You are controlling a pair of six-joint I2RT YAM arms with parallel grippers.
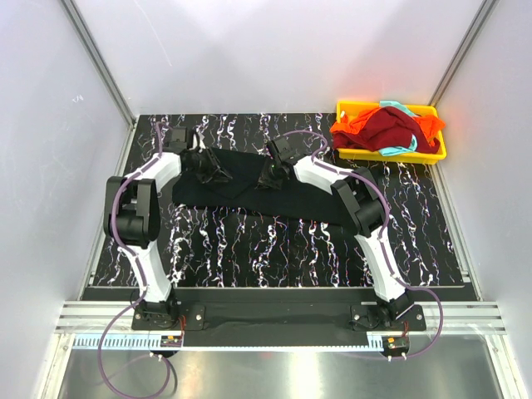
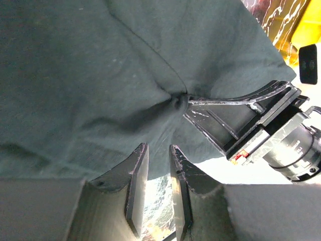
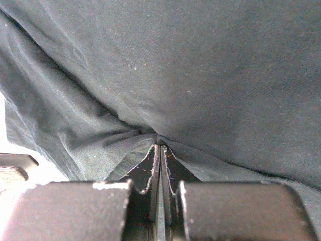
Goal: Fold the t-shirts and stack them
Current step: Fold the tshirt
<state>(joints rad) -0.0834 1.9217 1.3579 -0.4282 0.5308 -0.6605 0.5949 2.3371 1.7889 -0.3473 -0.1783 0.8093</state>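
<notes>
A black t-shirt (image 1: 249, 189) lies spread across the middle of the mat, bunched where the grippers meet it. My right gripper (image 1: 272, 176) is shut on a pinch of its fabric (image 3: 200, 60), with folds running out from the closed tips (image 3: 159, 145). The left wrist view shows that same pinch, the right gripper (image 2: 186, 100) pulling creases into the cloth (image 2: 100, 75). My left gripper (image 1: 209, 169) is at the shirt's left part. Its jaws (image 2: 158, 146) stand a little apart and hold nothing; the cloth's edge is just past the tips. A dark red t-shirt (image 1: 391, 125), an orange one (image 1: 353, 129) and a teal one (image 1: 401, 148) are heaped together.
The heap sits in a yellow tray (image 1: 432, 155) at the back right corner of the marbled black mat (image 1: 274, 249). White enclosure walls stand on the left, back and right. A metal rail (image 1: 283, 320) with both arm bases runs along the near edge.
</notes>
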